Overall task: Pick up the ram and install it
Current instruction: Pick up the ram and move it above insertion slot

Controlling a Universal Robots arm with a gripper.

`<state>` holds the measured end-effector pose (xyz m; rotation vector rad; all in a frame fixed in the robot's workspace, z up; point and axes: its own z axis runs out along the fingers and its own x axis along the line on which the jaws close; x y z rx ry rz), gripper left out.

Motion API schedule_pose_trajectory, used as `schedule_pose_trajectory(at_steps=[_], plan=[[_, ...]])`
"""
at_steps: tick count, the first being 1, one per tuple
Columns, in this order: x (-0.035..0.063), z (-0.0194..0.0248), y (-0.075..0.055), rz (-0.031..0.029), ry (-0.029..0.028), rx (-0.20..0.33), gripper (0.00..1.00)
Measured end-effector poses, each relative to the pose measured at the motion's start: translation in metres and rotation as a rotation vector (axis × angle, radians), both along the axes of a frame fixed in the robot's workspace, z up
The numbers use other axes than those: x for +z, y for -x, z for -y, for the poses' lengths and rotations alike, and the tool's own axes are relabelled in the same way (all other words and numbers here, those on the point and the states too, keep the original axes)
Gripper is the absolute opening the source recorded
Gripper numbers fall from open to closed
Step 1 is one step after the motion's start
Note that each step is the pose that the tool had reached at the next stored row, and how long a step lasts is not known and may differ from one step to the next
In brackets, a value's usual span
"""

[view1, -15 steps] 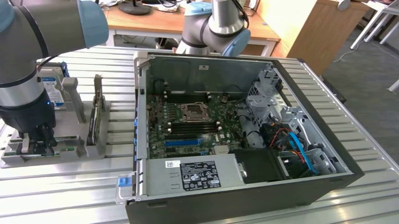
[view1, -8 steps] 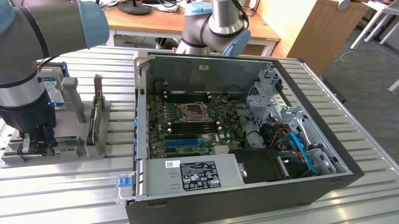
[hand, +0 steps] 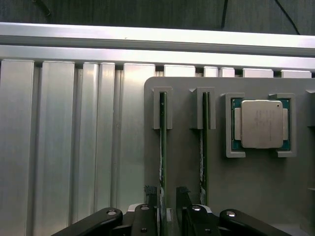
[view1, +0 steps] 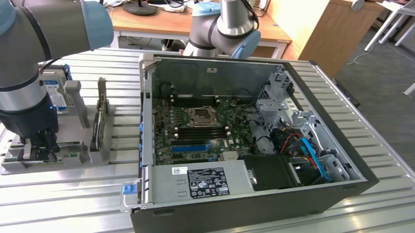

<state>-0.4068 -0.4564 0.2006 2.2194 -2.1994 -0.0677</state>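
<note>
Slatted metal table bears grey fixture, computer case.

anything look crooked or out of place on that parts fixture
Nothing stands out: the ram and the second stick stand straight in their slots, the processor sits square in its pocket, and the open gripper straddles the ram.

The ribbed table is smooth aluminium, the holder matt grey plastic. The ram is green circuit board, the processor lidded in dull brushed metal
</note>
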Motion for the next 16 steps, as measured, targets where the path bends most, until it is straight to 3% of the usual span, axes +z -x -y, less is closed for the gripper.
schedule_pose_trajectory(at_steps=[16], plan=[[0.0005,0.0000,0.0000,0.0001,-0.0001,0.007,0.30]])
